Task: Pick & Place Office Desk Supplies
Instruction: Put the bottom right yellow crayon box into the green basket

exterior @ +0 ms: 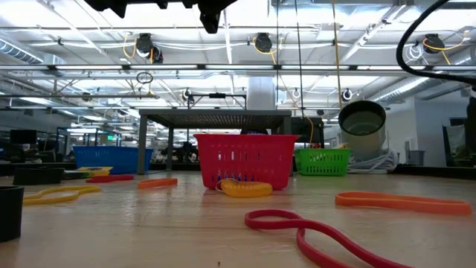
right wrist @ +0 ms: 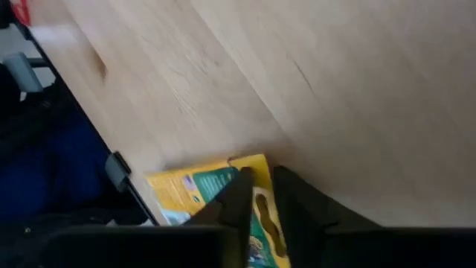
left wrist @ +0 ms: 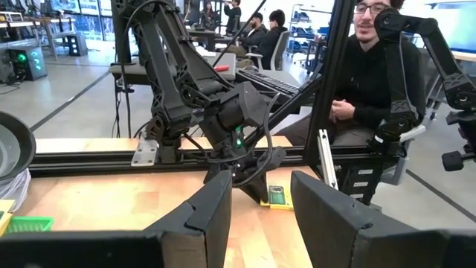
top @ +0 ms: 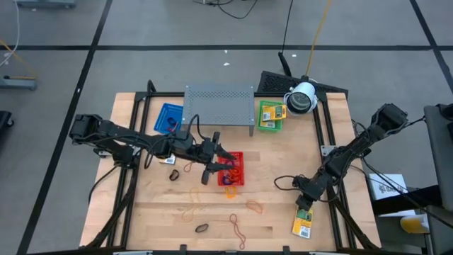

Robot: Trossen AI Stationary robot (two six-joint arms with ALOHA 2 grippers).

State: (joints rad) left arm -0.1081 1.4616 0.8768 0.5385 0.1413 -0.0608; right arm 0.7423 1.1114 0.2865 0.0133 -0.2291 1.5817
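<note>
Red rubber-band loop [exterior: 320,231] lies nearest in the low view, orange loop [exterior: 401,201] behind it. Right hand [right wrist: 260,197] is down at the tabletop [right wrist: 312,82] right-front corner, fingers nearly closed over a yellow-and-green packet [right wrist: 201,186]. Left hand [top: 214,163] hangs over the red mesh basket [top: 237,166], fingers spread open, empty. Two more packets sit in the green basket [top: 270,115].

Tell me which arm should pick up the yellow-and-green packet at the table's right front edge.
Right. The right gripper already sits over that packet, fingers straddling its end in the wrist view, while the left gripper is away at the red basket.
</note>
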